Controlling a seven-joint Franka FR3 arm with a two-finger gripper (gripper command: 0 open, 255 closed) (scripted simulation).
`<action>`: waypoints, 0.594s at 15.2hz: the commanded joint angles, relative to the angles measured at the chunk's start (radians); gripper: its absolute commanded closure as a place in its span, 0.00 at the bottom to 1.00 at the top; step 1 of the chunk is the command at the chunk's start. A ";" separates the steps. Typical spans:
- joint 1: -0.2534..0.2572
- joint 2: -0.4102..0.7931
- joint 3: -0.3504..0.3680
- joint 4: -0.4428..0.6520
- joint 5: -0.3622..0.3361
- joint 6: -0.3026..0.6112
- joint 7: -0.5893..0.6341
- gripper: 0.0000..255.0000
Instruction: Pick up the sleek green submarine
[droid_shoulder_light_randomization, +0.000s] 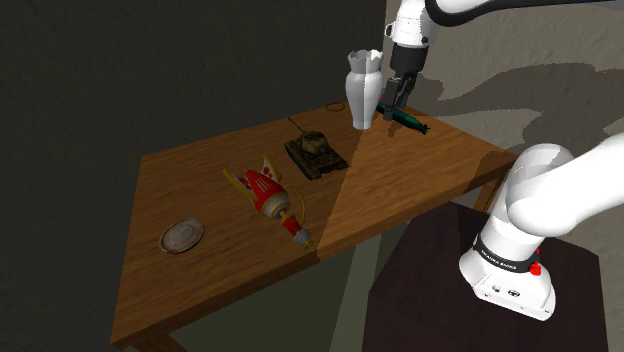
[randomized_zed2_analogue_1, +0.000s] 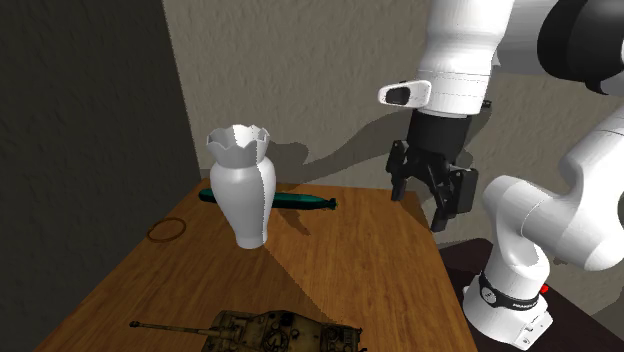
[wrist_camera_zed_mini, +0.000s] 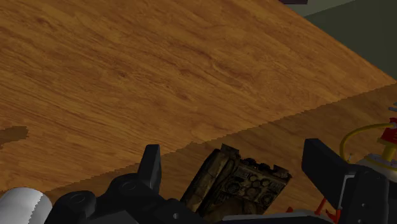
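Wooden table carries, from left, a tank, a vase and the green submarine, lying just beside the vase. My gripper hangs near the submarine, fingers apart; descending, I think it could knock the vase.

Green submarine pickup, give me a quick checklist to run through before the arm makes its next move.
1. Gripper open and empty: ok, the fingers stand apart and hold nothing.
2. Submarine lying free on the table: ok.
3. Gripper aimed at the submarine: not ok, the wrist view has the tank between the fingers.
4. Gripper down at grasp height: not ok, it hangs above the table.
5. Room from the vase: cannot tell, it stands close and hides part of the submarine in the second exterior view.
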 joint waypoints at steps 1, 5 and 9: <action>0.000 0.000 0.000 0.000 0.000 0.000 0.000 0.00; -0.035 0.107 -0.063 0.049 -0.034 0.041 -0.043 0.00; -0.064 0.221 -0.125 0.112 -0.058 0.077 -0.084 0.00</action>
